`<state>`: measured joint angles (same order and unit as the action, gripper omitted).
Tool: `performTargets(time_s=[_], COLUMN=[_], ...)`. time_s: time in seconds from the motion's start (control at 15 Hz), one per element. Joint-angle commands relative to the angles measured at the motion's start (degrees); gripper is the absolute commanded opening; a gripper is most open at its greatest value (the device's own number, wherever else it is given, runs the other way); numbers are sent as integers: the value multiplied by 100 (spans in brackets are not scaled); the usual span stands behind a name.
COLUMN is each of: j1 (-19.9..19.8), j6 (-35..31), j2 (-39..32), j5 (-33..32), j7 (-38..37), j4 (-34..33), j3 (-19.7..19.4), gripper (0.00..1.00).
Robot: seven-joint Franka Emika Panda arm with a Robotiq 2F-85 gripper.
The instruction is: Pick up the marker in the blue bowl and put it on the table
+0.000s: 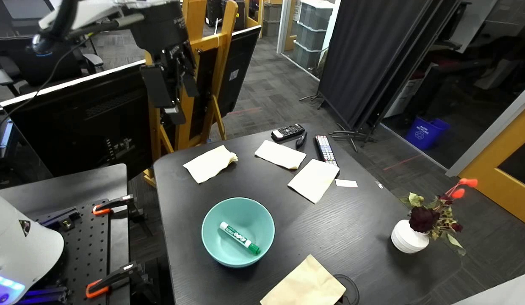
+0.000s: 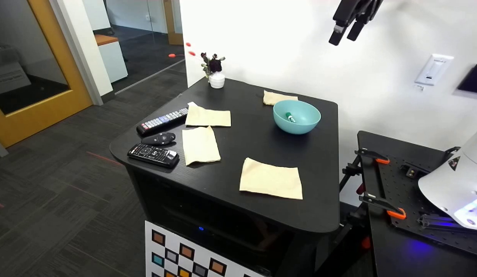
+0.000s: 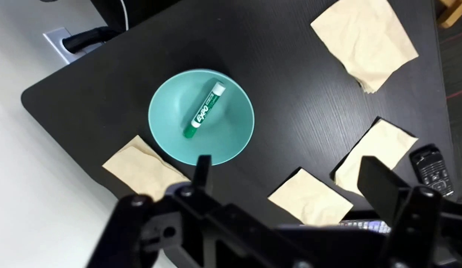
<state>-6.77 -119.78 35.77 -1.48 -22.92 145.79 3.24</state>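
Note:
The green marker [image 1: 240, 238] with a white end lies inside the blue bowl [image 1: 258, 218], leaning across its bottom. The bowl [image 2: 296, 129] stands on the dark table [image 2: 250, 142]; only part of the marker [image 2: 290, 117] shows above the rim in this exterior view. In the wrist view the whole marker [image 3: 205, 109] shows in the bowl [image 3: 227, 137], beyond the left fingertip. My gripper [image 3: 287, 159] is open and empty, its fingers wide apart. In both exterior views the gripper [image 1: 173, 99] is high above the table, away from the bowl; its fingertips [image 2: 344, 38] point down.
Several pale napkins [image 2: 271, 179] lie around the bowl, one [image 1: 307, 284] close to it. Remotes [image 2: 154, 154] lie at the table edge. A white vase with flowers [image 1: 410, 237] stands at another edge. A wall [image 2: 261, 46] rises behind the table.

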Motion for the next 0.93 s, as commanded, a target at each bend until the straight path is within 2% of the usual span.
performTargets(time_s=[0.0, 0.2, 0.6, 0.87], j1=[-369, -559, -686, -753], j6=[-309, -932, -2392, -2914], j2=[-214, -494, -1262, -1693], j5=[60, 146, 179, 112], j7=[-355, -713, -1355, -1673], j4=[-25, 145, 563, 712], j3=[-153, -203, -186, -225], gripper=[100, 100, 100, 100])
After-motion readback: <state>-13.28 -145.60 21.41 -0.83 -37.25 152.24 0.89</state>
